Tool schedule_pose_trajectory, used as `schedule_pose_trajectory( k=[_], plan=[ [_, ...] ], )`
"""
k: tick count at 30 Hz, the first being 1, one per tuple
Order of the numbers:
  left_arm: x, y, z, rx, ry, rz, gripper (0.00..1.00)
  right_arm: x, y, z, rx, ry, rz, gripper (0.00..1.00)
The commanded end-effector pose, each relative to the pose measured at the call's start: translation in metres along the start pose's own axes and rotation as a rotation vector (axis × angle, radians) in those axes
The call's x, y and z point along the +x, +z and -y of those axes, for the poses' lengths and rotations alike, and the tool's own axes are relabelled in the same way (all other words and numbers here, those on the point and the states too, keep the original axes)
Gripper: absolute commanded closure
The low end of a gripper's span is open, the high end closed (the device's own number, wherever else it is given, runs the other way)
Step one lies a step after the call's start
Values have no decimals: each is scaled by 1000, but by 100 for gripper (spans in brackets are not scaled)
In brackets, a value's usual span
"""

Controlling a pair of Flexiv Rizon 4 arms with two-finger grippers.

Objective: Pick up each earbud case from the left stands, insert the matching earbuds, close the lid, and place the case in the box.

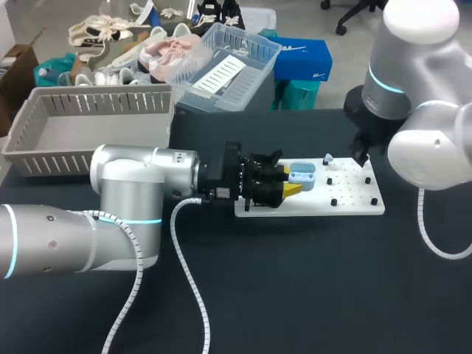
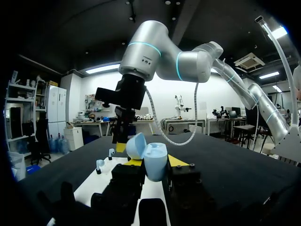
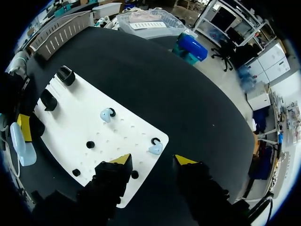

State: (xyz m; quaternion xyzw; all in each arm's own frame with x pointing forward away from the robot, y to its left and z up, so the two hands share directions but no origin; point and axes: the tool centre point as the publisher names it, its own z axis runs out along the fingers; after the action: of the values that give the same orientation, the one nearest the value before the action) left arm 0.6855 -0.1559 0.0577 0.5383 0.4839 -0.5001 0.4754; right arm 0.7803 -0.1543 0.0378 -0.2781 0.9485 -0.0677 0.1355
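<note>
A light blue earbud case (image 1: 302, 175) with its lid open is held over the white stand board (image 1: 346, 203), with my left gripper (image 1: 289, 184) shut on it. In the left wrist view the case (image 2: 155, 162) stands upright between the yellow tips, lid (image 2: 135, 145) tipped back. My right gripper (image 3: 154, 160) hangs open just above the board's far right corner. A pale blue earbud (image 3: 155, 148) on its peg lies between the fingertips, untouched. A second earbud (image 3: 107, 114) sits further in on the board (image 3: 80, 117).
A grey slatted box (image 1: 96, 118) stands at the table's back left. Two empty black case stands (image 3: 66, 75) are at the board's left end, and small black pegs (image 1: 333, 201) dot its surface. The table's front is bare black cloth.
</note>
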Motion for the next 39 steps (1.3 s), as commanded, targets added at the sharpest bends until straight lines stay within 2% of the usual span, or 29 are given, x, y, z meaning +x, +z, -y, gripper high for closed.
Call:
schedule_pose_trajectory(
  k=[1,5,24,39],
  plan=[
    [1,0,-1,2,0,0,100,-4,5,0,-1,-3,-13,51],
    [1,0,-1,2,0,0,100,-5,9,1,1,-5,-19,54],
    [1,0,-1,2,0,0,100,-7,17,6,14,-12,-36,53],
    [1,0,-1,2,0,0,100,-7,23,7,15,-11,-44,56]
  ],
)
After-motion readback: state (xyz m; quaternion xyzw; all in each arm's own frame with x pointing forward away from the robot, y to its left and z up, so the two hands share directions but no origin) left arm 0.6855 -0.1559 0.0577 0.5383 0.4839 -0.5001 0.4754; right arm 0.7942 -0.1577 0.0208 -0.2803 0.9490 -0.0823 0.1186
